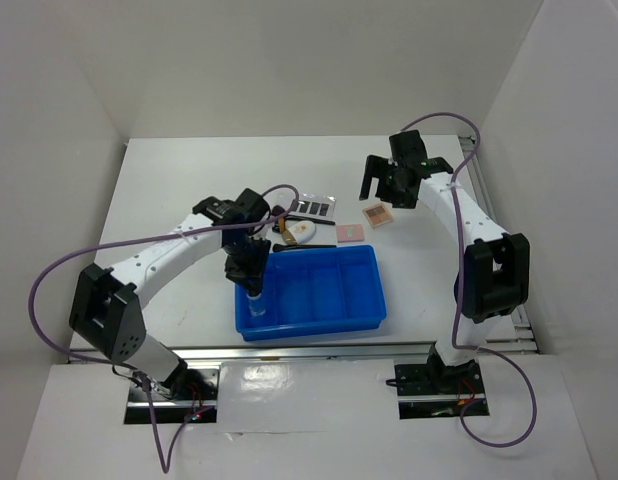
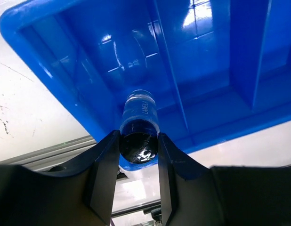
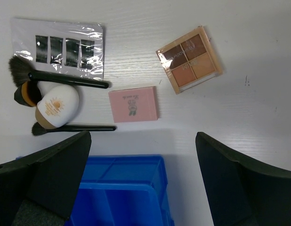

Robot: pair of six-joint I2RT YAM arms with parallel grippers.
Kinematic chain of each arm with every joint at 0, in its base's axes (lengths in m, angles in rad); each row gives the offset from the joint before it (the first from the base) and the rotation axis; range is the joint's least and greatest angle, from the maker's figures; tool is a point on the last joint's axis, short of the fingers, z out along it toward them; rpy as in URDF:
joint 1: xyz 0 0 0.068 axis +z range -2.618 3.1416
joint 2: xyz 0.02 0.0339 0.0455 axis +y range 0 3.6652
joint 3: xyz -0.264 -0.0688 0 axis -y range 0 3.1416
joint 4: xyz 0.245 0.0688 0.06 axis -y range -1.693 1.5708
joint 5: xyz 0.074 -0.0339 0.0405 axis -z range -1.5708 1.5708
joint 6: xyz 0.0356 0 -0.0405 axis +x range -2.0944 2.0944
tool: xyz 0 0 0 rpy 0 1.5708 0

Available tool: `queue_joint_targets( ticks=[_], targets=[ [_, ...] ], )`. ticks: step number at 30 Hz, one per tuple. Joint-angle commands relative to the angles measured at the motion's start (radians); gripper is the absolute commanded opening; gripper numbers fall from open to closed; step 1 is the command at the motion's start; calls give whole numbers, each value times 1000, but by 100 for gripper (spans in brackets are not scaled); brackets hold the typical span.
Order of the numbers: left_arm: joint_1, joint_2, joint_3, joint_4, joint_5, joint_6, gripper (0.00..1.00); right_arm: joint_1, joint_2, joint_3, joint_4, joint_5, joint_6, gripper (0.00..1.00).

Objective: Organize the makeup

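My left gripper [image 1: 251, 285] is shut on the black cap of a clear vial [image 2: 140, 115]. It holds the vial upright in the leftmost compartment of the blue tray [image 1: 319, 322]. My right gripper [image 3: 143, 157] is open and empty, high above the table behind the tray. Below it lie a pink square [image 3: 134, 104], a tan four-pan palette [image 3: 189, 59], a clear palette with dark pans [image 3: 58, 48], a white oval piece [image 3: 56, 106] and black brushes [image 3: 65, 78]. In the top view these lie just behind the tray, around the white oval piece [image 1: 302, 231].
The tray [image 2: 216, 70] has four compartments split by low dividers; the other three hold nothing. White walls enclose the table on the left, right and back. A metal rail [image 1: 319, 352] runs along the near edge.
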Motion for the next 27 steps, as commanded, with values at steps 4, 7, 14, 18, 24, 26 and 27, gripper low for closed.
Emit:
queue_joint_targets(
  ticks=[4, 7, 14, 18, 24, 26, 27],
  targets=[
    [-5, 52, 86, -8, -44, 30, 66, 10, -12, -3, -18, 13, 12, 100],
    [-5, 52, 145, -26, -54, 39, 87, 10, -12, -3, -18, 24, 12, 100],
    [-5, 73, 374, -51, -100, 30, 85, 10, -12, -3, -18, 24, 21, 100],
    [-5, 136, 482, 18, -112, 39, 75, 10, -12, -3, -18, 24, 21, 100],
    [-5, 354, 718, 15, -60, 49, 56, 10, -3, 16, -50, 42, 21, 100],
    [-5, 368, 735, -19, -42, 49, 47, 10, -12, 16, -50, 54, 21, 100],
    [-5, 331, 682, -19, -41, 49, 38, 10, -22, 16, -61, 63, 21, 100]
  ],
)
